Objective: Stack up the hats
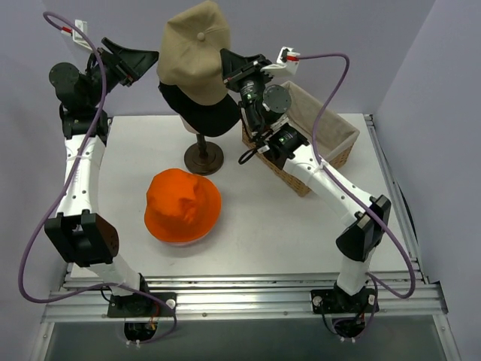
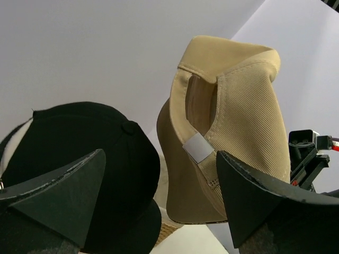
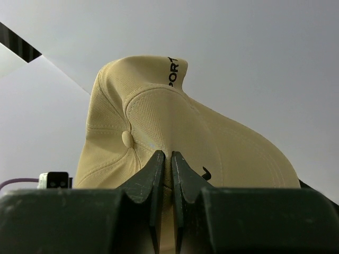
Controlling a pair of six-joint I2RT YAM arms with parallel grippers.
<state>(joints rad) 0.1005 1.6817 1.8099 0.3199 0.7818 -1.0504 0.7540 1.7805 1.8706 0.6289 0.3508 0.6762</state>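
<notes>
Currently my right gripper (image 3: 170, 157) is pinching the tan cap (image 1: 195, 49), holding it tilted over the black cap (image 1: 197, 113) on its stand (image 1: 204, 156). My left gripper (image 1: 139, 56) is spread wide and empty, beside both caps. The orange bucket hat (image 1: 183, 204) sits on the tabletop (image 1: 301, 226).

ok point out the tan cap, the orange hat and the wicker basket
tan cap (image 1: 192, 64), top view, on the crown panel
orange hat (image 1: 183, 204), top view, middle of crown
wicker basket (image 1: 338, 159), top view, woven outer wall

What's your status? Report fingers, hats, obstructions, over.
Left fingers open, empty. Right fingers shut on tan cap, tilted beside black cap, not seated. Orange hat on table. Nothing blocking.
</notes>
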